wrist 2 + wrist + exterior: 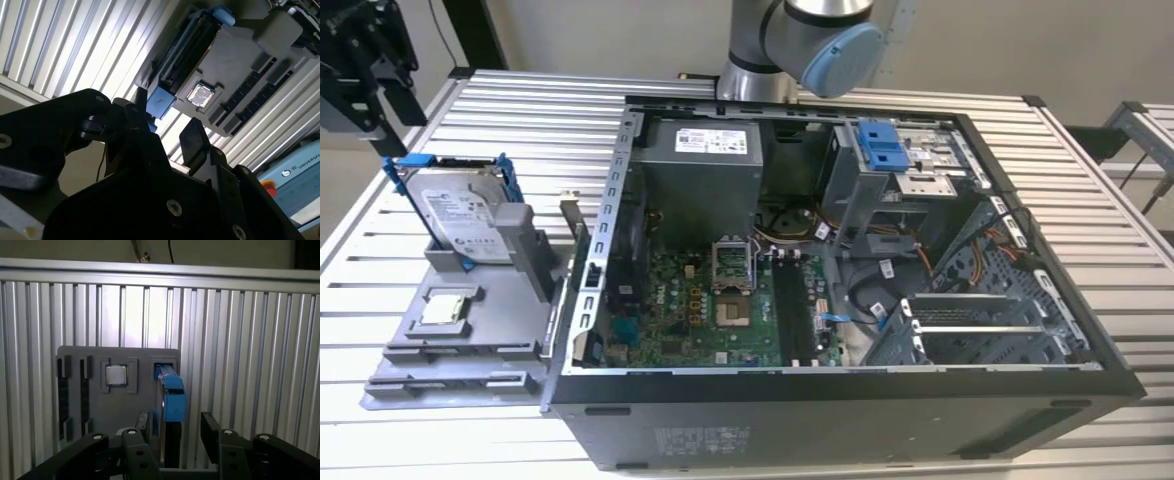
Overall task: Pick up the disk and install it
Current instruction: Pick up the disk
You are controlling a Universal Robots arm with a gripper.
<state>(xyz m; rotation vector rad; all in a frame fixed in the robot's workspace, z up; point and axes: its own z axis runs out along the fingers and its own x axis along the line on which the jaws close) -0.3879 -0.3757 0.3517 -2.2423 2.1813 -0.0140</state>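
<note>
An open computer case (854,400) is seen in the exterior view, with a grey fixture (467,350) set at its nine o'clock. The gripper (176,417) is held released at the eleven o'clock of the disk (454,210), clear of it. The disk is stood on edge in the fixture's slot. It is judged stiff, dense and shock-sensitive. A hold across its flat faces near the top edge is favoured, since the thin blue frame (172,397) may flex.

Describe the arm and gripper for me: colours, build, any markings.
The arm is a silver-grey tube with dark joint rings and a round light blue cap at its joint. The gripper is matte black, with two blocky fingers on chunky linkages fastened by pale round screw heads. I can make out no markings on it in either wrist view.
</note>
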